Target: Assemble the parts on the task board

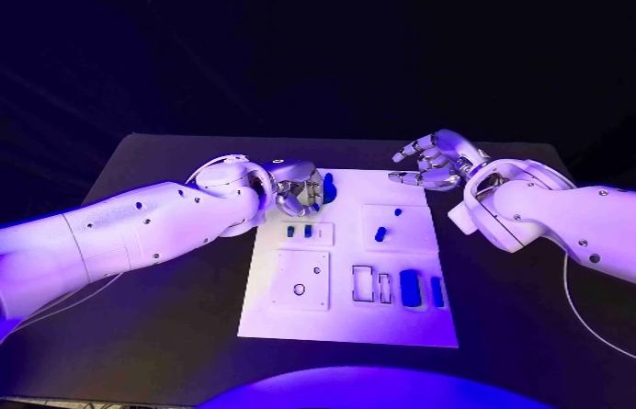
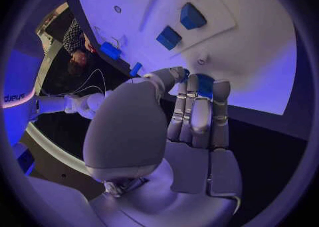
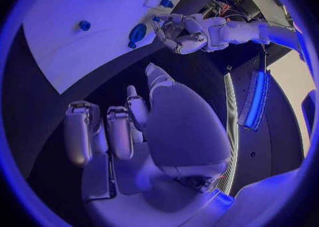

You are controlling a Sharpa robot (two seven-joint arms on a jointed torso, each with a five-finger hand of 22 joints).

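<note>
left hand (image 1: 297,196): I have it at the task board's (image 1: 347,322) far-left corner, fingers curled on a blue part (image 1: 327,187) at their tips. Looks like a grip to seat it; contact partly hidden.
blue part: at the fingertips, on the board's far edge.
pegs (image 1: 300,231): two small blue ones standing just nearer than that hand.
right hand (image 1: 431,163): fingers spread, holding nothing, parked off the board's far-right corner, I judge to keep clear.

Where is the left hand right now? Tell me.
In the head view the left hand is over the task board's far left corner, fingers at a blue part there.
</note>
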